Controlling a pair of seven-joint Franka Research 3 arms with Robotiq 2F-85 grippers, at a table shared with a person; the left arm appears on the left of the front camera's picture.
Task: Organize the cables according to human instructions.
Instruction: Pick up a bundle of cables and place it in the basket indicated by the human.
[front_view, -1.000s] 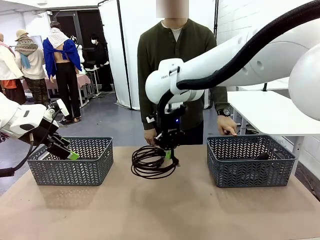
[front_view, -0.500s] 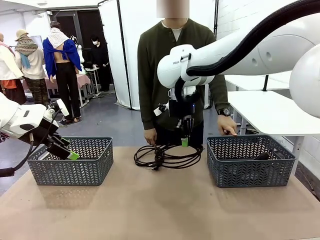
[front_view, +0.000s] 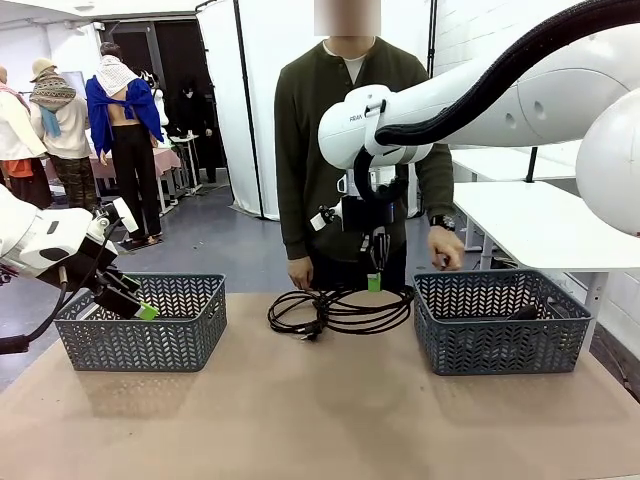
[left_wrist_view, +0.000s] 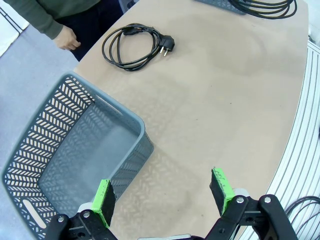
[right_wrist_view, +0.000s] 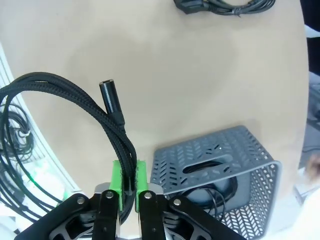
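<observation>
My right gripper (front_view: 373, 281) hangs over the table's far middle, shut on a braided black cable (front_view: 375, 312) whose loop droops above the tabletop. In the right wrist view the green pads (right_wrist_view: 116, 178) pinch the cable (right_wrist_view: 82, 97) just below its plug end. A second coiled cable (front_view: 292, 312) lies on the table to the left of it, also seen as a loop (left_wrist_view: 131, 46) from the left wrist. Another cable (right_wrist_view: 220, 192) lies inside the right basket (front_view: 500, 322). My left gripper (front_view: 135, 300) hovers open over the left basket (front_view: 150, 330), nothing between its pads (left_wrist_view: 104, 199).
The person stands at the far edge, one hand (front_view: 445, 246) raised above the right basket's back rim, the other hand (front_view: 300, 272) by the table edge. Both grey baskets flank the brown middle of the table (front_view: 320, 420).
My right gripper carried the cable to the right, away from the table's middle and nearer the right basket. The person's hand lifted off that basket's rim. The left arm stayed still.
</observation>
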